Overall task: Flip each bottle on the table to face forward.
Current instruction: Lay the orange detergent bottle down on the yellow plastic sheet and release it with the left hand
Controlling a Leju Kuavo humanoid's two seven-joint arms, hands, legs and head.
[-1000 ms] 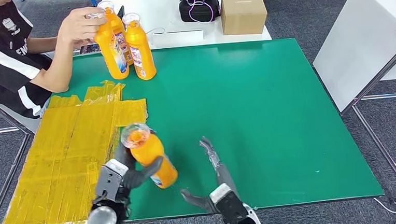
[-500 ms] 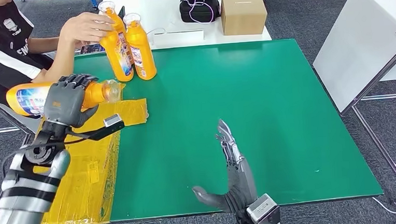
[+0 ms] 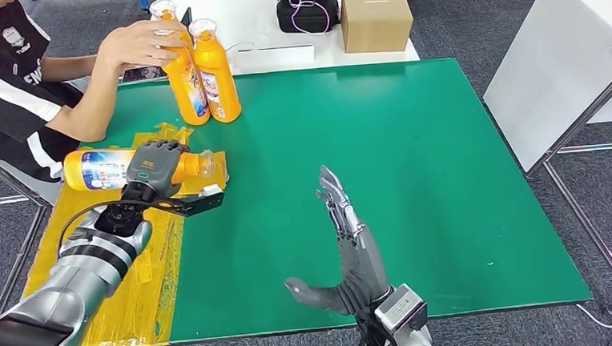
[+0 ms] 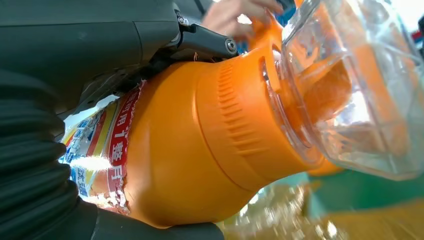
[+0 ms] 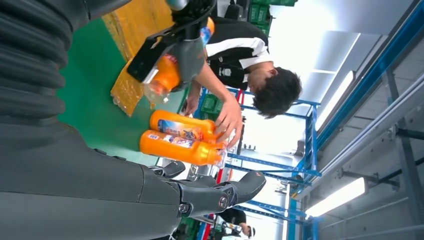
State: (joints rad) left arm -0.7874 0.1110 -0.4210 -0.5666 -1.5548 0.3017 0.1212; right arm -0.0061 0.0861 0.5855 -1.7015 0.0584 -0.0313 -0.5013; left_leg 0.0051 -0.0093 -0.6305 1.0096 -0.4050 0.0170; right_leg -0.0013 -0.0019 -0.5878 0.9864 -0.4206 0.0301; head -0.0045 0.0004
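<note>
My left hand (image 3: 155, 168) grips an orange bottle (image 3: 102, 169) around its shoulder and holds it lying sideways above the yellow sheets, clear cap (image 3: 208, 162) pointing right. Up close, the left wrist view has the orange bottle (image 4: 200, 140) with its clear cap (image 4: 360, 95). Three more orange bottles (image 3: 204, 71) stand upright at the far left of the green table (image 3: 414, 158); a person's hand (image 3: 136, 43) holds one of them. My right hand (image 3: 347, 247) hovers open over the table's near middle, fingers straight. The right wrist view has two of the standing bottles (image 5: 177, 137).
Yellow sheets (image 3: 115, 257) cover the table's left side. A person in a dark shirt (image 3: 5, 87) sits at the far left. A white table behind carries a cardboard box (image 3: 375, 18) and a black bag (image 3: 307, 6). A white cabinet (image 3: 554, 85) stands at the right.
My left hand lifted the bottle from upright near the front edge, tipped it sideways, then brought it right and lower. My right hand straightened and rose. The person kept holding one of the standing bottles.
</note>
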